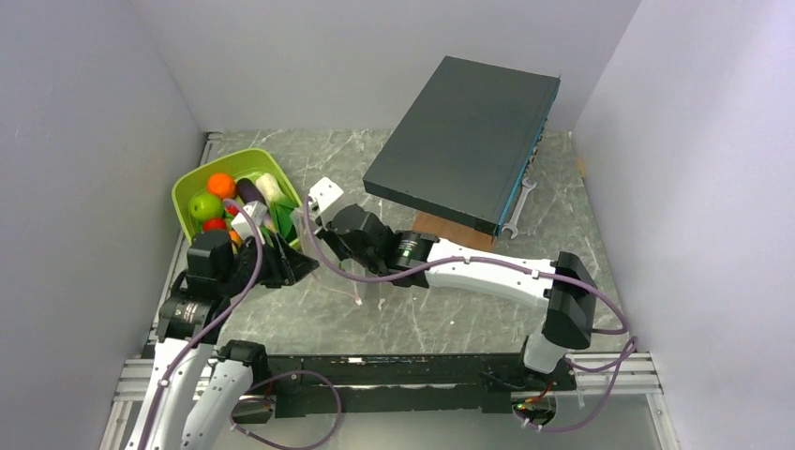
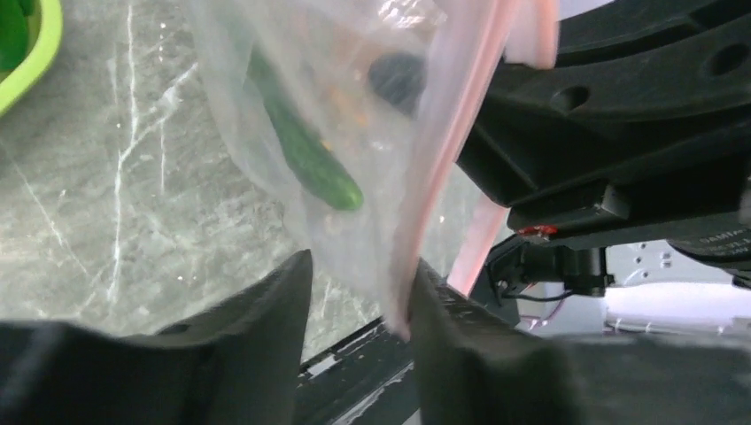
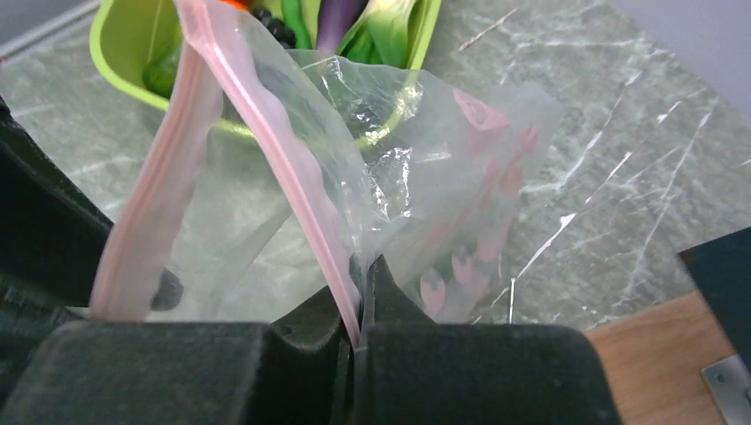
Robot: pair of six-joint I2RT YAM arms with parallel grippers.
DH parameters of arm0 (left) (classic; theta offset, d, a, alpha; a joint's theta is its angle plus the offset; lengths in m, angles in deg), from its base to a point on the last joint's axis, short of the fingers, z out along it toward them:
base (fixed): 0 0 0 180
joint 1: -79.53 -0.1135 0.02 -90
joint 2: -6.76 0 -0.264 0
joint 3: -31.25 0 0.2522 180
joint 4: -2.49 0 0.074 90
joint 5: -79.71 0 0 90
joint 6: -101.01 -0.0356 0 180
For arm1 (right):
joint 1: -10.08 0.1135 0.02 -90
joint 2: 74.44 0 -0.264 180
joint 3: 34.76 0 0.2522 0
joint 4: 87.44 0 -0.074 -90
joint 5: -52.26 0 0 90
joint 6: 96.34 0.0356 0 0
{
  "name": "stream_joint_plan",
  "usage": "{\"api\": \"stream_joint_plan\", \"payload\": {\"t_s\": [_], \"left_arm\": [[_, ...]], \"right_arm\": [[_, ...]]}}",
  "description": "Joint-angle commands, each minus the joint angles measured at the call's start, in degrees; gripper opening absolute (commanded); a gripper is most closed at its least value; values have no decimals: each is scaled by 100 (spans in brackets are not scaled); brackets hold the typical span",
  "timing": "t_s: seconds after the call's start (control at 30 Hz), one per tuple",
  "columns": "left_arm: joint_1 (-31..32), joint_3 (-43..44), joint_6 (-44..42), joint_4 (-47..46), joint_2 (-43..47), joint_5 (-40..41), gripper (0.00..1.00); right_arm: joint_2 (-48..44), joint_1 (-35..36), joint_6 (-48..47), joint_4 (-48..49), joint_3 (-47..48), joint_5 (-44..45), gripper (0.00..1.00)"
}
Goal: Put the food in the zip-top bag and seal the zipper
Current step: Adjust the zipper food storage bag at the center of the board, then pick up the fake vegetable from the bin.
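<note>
Zip-top bag [image 3: 425,168] hung beside the green tray [image 3: 120,44], right gripper [image 3: 361,305] pinching its zipper [image 3: 266,115], left gripper [image 2: 359,288] spread around the film. Unheld there, the mouth could sag shut and spill the green vegetable [image 2: 305,150] seemingly inside.

Glossy, crinkled clear-plastic zip-top bag [image 3: 398,168]; smooth, marble-patterned table [image 3: 620,133].

Robot lab test cell: plain pale walls [image 1: 94,141] round a marble-look table [image 1: 450,319], 2 arms [image 1: 487,270] on an aluminium rail [image 1: 136,382]

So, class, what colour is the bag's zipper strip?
Pale pink zipper; clearest in the right wrist view.
</note>
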Motion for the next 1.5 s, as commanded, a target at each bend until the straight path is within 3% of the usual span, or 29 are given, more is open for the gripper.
{"api": "stream_joint_plan", "payload": {"t_s": [0.0, 0.03, 0.07, 0.27, 0.43, 0.53, 0.67, 0.8, 0.97, 1.1, 1.27, 1.4, 1.47], "left_arm": [[5, 613, -165, 631, 261, 667, 66], [1, 682, -165, 698, 393, 951, 94], [0, 740, -165, 791, 523, 1265, 99], [-1, 997, 11, 1377, 534, 3334, 100], [-93, 1019, -121, 892, -604, 3862, 100], [-657, 1060, -68, 227, -1181, 3644, 100], [-2020, 492, 188, -1515, -1901, 2467, 95], [-2572, 723, 308, -2545, -3210, 1941, 86], [-2646, 1447, 124, -3006, -4903, 1721, 67], [-2647, 1711, 165, -3175, -5763, 1844, 66], [-2461, 1590, 394, -4056, -6229, 1184, 63], [-2350, 1794, 597, -3687, -6556, 1858, 63], [-2289, 2015, 604, -3278, -6773, 2049, 58]], "right_arm": [[-225, 4, -163, 320, 423, 336, 0], [-250, 4, -183, 368, 408, 320, 0], [-270, 4, -207, 421, 376, 313, 0], [-240, -4, -250, 452, 426, 248, 0], [-345, -5, -272, 618, 230, 288, 0], [-453, -13, -202, 649, 76, 263, 0], [-581, -27, -66, 695, -99, 105, 0], [-717, -36, 2, 799, -238, -10, 0], [-847, -145, 50, 886, -354, -119, 0], [-957, -254, 167, 994, -489, -301, 0], [-990, -276, 194, 1000, -538, -358, 0], [-988, -285, 209, 1000, -550, -380, 0], [-1014, -294, 216, 1000, -564, -400, 0]]}}
